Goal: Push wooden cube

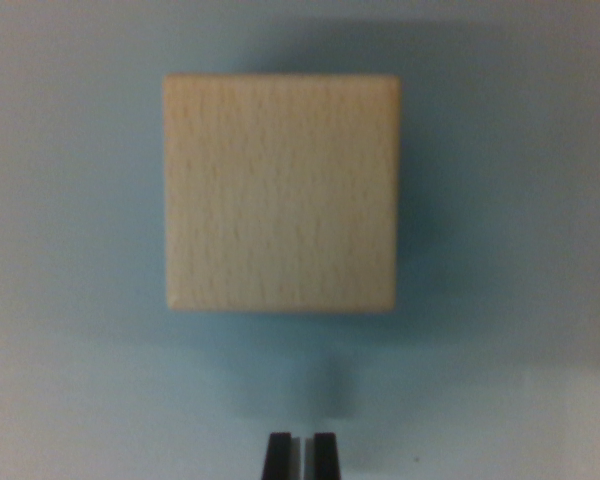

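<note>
As I look down through the wrist view, the wooden cube (280,193) fills the upper middle of the frame, its pale top face square to the camera with fine grain running up and down the picture. It sits flat on the counter (70,400), a plain blue-grey surface that lightens toward the bottom of the frame, and it throws a soft shadow to the right and along its lower edge. The whole picture is a little blurred, so I cannot make out the cube's side faces or any mark on it. At the bottom edge, just right of centre-left, I see the jaws (300,455) — two dark tips standing upright side by side with only a thin pale slit between them, so I read them as all but closed and holding nothing. They lie directly below the cube in the picture, roughly in line with its middle, and a clear band of bare counter separates the tips from the cube's lower edge — no contact that I can see. A faint grey smudge of shadow sits on the counter just above the tips. How high the tips ride above the counter I cannot tell from this single view. The rest of the arm is out of frame.
</note>
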Available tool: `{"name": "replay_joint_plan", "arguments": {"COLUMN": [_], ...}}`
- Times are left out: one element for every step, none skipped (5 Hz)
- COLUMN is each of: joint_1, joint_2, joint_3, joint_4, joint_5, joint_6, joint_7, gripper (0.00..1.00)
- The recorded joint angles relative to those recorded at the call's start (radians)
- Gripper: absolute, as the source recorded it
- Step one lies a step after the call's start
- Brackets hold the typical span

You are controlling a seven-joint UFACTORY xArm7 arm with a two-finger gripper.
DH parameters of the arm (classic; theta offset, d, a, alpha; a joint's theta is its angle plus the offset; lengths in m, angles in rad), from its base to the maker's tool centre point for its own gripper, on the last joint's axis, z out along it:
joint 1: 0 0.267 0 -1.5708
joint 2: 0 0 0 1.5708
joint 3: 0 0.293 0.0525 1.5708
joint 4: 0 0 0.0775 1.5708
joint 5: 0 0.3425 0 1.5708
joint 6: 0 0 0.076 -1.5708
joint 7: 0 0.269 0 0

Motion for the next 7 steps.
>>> {"name": "replay_joint_plan", "arguments": {"joint_1": [-0.0003,-0.0003,-0.0006,-0.0006,-0.0010,-0.0010,-0.0014], "joint_2": [0.016,0.016,0.033,0.033,0.054,0.054,0.078], "joint_3": [0.002,0.002,0.005,0.005,0.008,0.008,0.011], "joint_4": [0.026,0.026,0.056,0.056,0.092,0.092,0.132], "joint_5": [0.0005,0.0005,0.0011,0.0011,0.0018,0.0018,0.0026], "joint_6": [0.011,0.011,0.023,0.023,0.037,0.037,0.054], "joint_7": [0.003,0.003,0.007,0.007,0.011,0.011,0.016], "gripper": [1.00,1.00,1.00,1.00,1.00,1.00,1.00]}}
